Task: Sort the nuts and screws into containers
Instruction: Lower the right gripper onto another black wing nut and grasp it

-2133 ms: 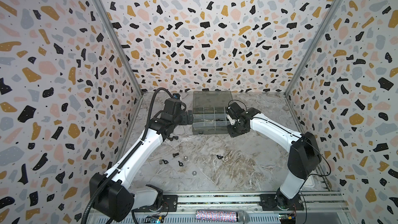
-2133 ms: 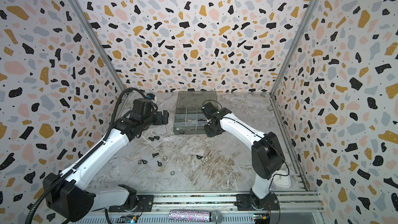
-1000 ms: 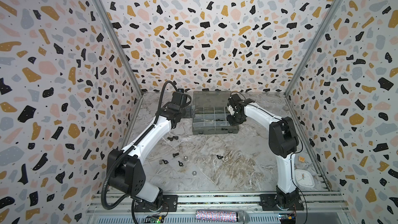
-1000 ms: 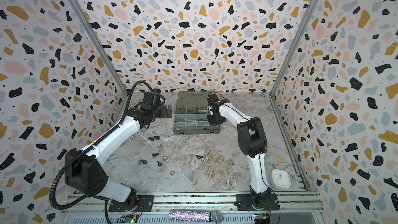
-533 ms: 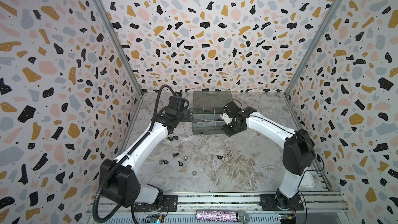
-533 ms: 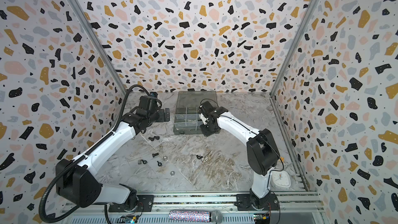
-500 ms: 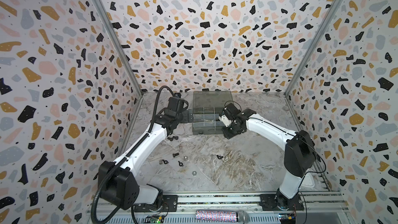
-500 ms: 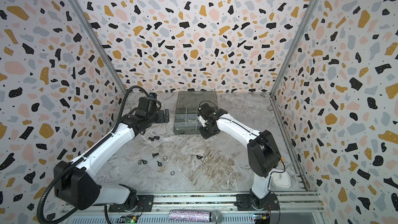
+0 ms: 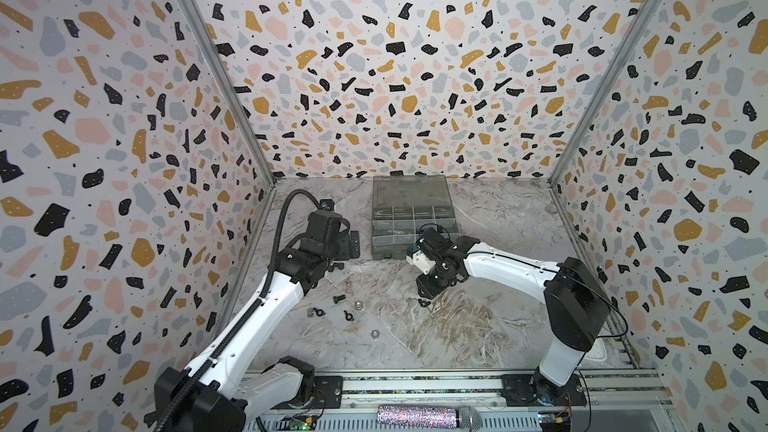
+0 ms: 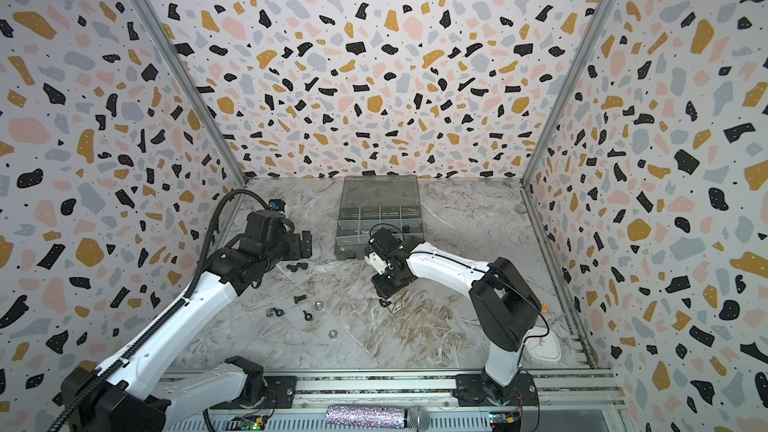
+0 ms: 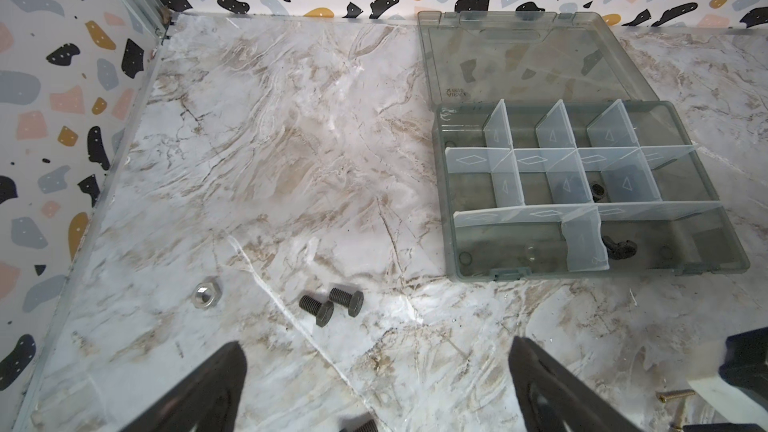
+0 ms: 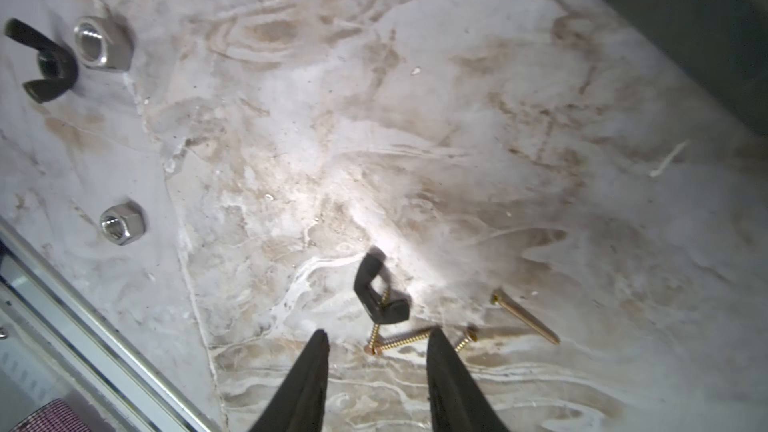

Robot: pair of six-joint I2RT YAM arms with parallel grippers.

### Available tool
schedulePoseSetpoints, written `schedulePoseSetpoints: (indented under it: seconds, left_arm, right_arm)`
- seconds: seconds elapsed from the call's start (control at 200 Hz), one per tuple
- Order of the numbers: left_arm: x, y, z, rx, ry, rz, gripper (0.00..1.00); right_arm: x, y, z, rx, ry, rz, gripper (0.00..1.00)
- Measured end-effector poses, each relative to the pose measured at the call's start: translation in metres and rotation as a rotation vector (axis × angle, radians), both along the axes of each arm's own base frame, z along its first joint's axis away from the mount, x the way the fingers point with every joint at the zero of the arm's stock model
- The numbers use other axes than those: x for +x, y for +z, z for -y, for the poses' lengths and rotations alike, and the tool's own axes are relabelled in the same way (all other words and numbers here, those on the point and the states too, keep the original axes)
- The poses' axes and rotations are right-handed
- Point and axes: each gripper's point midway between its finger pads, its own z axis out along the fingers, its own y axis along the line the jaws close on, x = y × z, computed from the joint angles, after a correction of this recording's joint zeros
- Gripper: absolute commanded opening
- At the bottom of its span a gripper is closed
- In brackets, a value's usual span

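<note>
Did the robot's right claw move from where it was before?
Yes. The right gripper has left the organizer box, where it was at the right side, and come nearer the camera. It is now open just above a black wing nut.

boxed in on three sides by terrazzo-print panels: back wall (image 9: pixel 395 76), left wall (image 9: pixel 83 160), right wall (image 9: pixel 685 160). white ground, flecked with ochre, pink, grey-blue and black chips, the black ones dotted white. joined at the back corners by bare aluminium: left post (image 9: pixel 221 76) and right post (image 9: pixel 611 76), splaying outward toward the top in both top views. floored by a table (image 9: pixel 478 326) in marble print, pale grey-white veined with brown, crossed by a thin diagonal seam, glossy. softly, evenly lit; bright glare patch in the right wrist view. edged at the front by an aluminium rail (image 9: pixel 415 384), glitter-wrapped microphone (image 9: pixel 428 414) lying just in front. small white object (image 10: pixel 542 349) in the near right corner, too small to identify.
</note>
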Motion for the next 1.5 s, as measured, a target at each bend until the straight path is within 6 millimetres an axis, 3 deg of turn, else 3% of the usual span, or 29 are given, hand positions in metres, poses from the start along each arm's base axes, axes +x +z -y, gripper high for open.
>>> schedulePoseSetpoints:
  seconds: [0.13,0.3,0.741,1.081,1.497]
  left_arm:
    - [-0.007,-0.003,-0.004,0.007,0.007,-0.011,1.00]
    - [-0.008,-0.005,-0.007,0.014,0.021,-0.013,1.00]
    - [-0.010,-0.011,-0.008,0.013,0.033,-0.025,1.00]
    - [-0.007,-0.015,-0.009,0.024,0.039,-0.034,1.00]
    - [-0.004,-0.022,-0.010,0.043,0.047,-0.052,1.00]
  right_arm:
    - [-0.004,-0.013,-0.007,-0.003,0.018,-0.026,0.40]
    - [-0.011,-0.030,-0.001,-0.031,0.026,-0.057,0.38]
    - [-0.017,-0.047,0.005,-0.061,0.048,-0.080,0.30]
    - [-0.009,-0.043,-0.003,-0.045,0.062,-0.059,0.11]
    - [0.006,-0.040,0.002,-0.053,0.038,-0.052,0.05]
